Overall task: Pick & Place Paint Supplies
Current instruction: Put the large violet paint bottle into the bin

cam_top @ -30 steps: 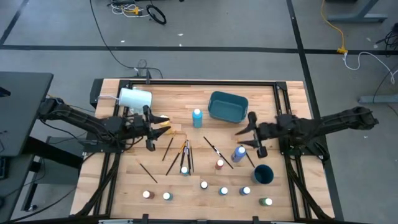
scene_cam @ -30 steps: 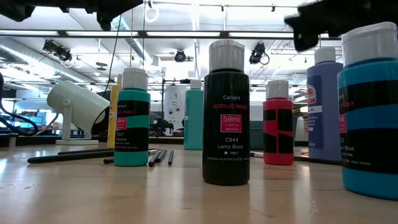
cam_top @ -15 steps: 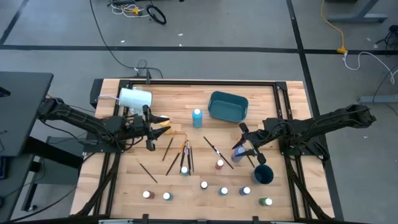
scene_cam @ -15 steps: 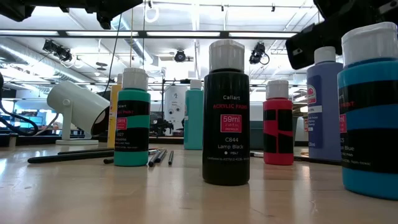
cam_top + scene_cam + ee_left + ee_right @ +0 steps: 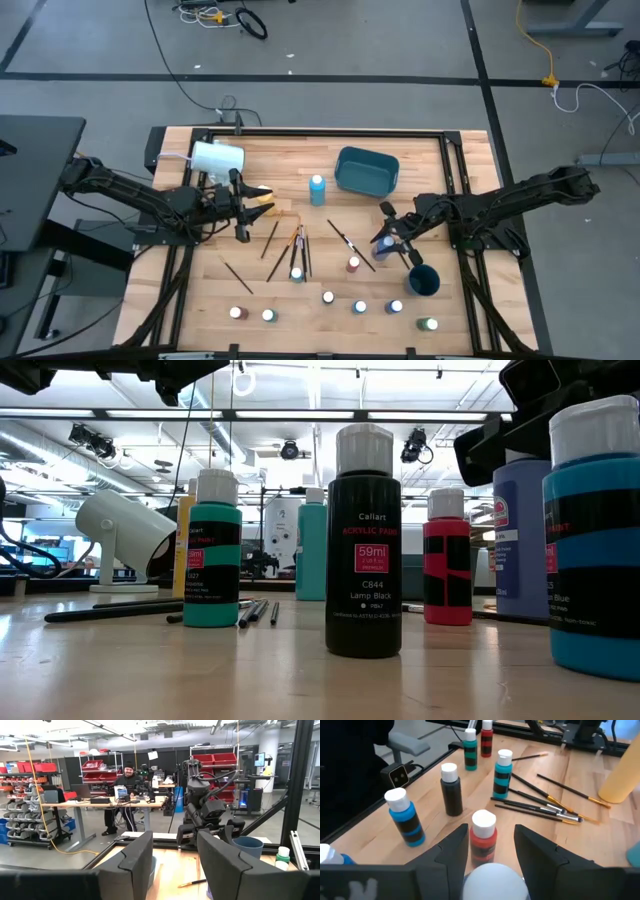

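Note:
My right gripper (image 5: 390, 235) is open and low over the tall blue bottle (image 5: 384, 245), which stands upright on the table. In the right wrist view its fingers (image 5: 492, 840) stand on either side of the bottle's white cap (image 5: 492, 882); whether they touch it, I cannot tell. In the low view the gripper (image 5: 500, 440) hides the cap of the blue bottle (image 5: 520, 535). My left gripper (image 5: 248, 205) waits open and empty above the table's left part, by the tall yellow bottle (image 5: 263, 196); its fingers (image 5: 175, 850) hold nothing.
Small paint bottles (image 5: 328, 297) stand along the near part of the table, with a red one (image 5: 483, 837) just beyond my right gripper. Brushes (image 5: 300, 245) lie at the middle. A blue bin (image 5: 367, 170), a light-blue bottle (image 5: 317, 188), a white lamp (image 5: 217, 158) and a dark cup (image 5: 423, 280) are nearby.
My right gripper has moved toward the table's left and near edge and gone down onto the tall blue bottle; its fingers now stand around the cap, which the low view no longer shows. The bottle has stayed where it was.

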You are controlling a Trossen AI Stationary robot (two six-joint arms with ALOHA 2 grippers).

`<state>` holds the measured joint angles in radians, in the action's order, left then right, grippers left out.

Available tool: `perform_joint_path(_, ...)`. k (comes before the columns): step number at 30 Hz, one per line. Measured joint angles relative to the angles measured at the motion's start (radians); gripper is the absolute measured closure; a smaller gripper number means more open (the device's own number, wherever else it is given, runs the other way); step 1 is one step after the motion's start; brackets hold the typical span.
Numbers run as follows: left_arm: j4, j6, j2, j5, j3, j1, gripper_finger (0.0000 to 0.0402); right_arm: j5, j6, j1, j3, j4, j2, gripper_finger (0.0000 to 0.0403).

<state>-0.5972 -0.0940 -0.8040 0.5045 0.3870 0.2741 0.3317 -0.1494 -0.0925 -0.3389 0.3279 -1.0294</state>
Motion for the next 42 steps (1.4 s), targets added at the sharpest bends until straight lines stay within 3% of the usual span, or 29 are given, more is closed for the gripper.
perform_joint_path(8,0.0,0.0,0.0,0.0,0.0,0.0,0.0238,0.002,-0.042,0.007,0.0,0.005,0.0,0.0306)
perform_joint_path(19,0.0,-0.004,0.0,0.0,0.0,0.0,0.0238,-0.03,-0.014,0.081,-0.007,0.313,0.0,0.0306)
perform_joint_path(26,-0.002,-0.066,0.0,0.0,0.0,0.0,0.0238,-0.301,-0.151,0.117,-0.133,0.267,0.002,0.0306)
perform_joint_path(30,-0.001,-0.066,0.0,0.0,0.0,0.0,0.0238,-0.679,-0.159,0.146,-0.213,0.216,0.004,0.0306)
perform_joint_path(33,0.001,-0.066,0.0,0.0,0.0,0.0,0.0238,-0.903,-0.076,0.179,-0.222,0.159,0.004,0.0306)
perform_joint_path(35,0.004,-0.063,0.0,0.0,0.0,0.0,0.0238,-0.95,-0.006,0.203,-0.208,0.113,0.004,0.0306)
perform_joint_path(42,0.009,-0.045,0.0,0.0,0.0,0.0,0.0238,-0.955,0.162,0.301,-0.092,0.101,-0.001,0.0305)
